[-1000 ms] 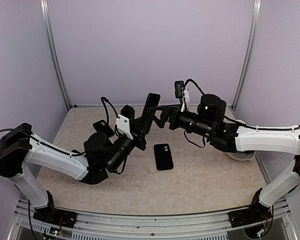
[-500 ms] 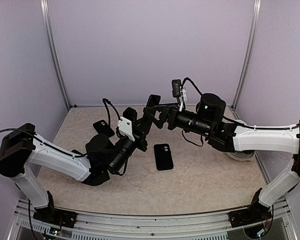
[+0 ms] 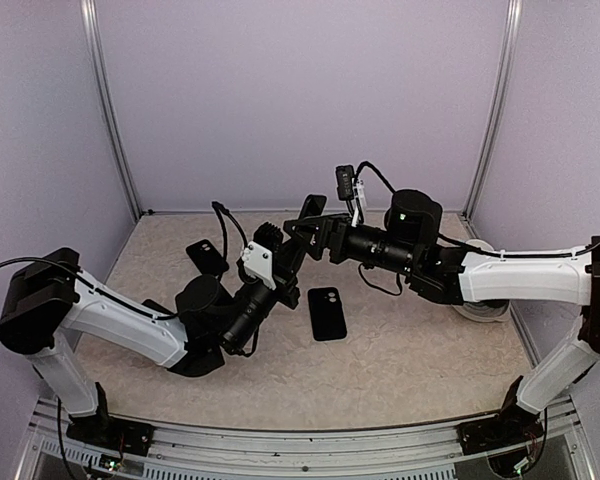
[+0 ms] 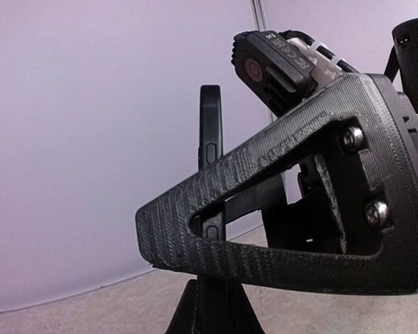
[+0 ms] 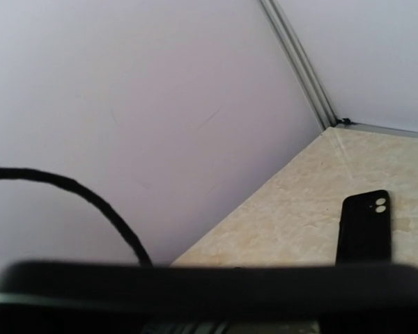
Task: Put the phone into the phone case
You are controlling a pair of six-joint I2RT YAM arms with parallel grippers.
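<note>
My left gripper (image 3: pixel 291 245) is shut on a thin black phone-shaped slab (image 3: pixel 309 211) and holds it upright above the table. I cannot tell if it is the phone or the case. In the left wrist view the slab (image 4: pixel 210 132) stands edge-on, its side buttons showing, gripped at the bottom (image 4: pixel 210 306). My right gripper (image 3: pixel 302 229) is at the slab; one of its ribbed fingers (image 4: pixel 265 209) crosses in front of it. Its jaws are open and closing. A second black phone-shaped piece (image 3: pixel 326 312) lies flat at mid-table. A third (image 3: pixel 208 257) lies at the back left and shows in the right wrist view (image 5: pixel 364 226).
A white round object (image 3: pixel 477 312) sits under the right forearm at the right. Purple walls with metal posts enclose the table on three sides. A blurred black bar (image 5: pixel 209 285) fills the bottom of the right wrist view, with a cable (image 5: pixel 90 202) above it.
My right gripper has moved left from beside the held slab onto it. My left gripper has shifted slightly right and kept the slab upright. The pieces on the table have not moved.
</note>
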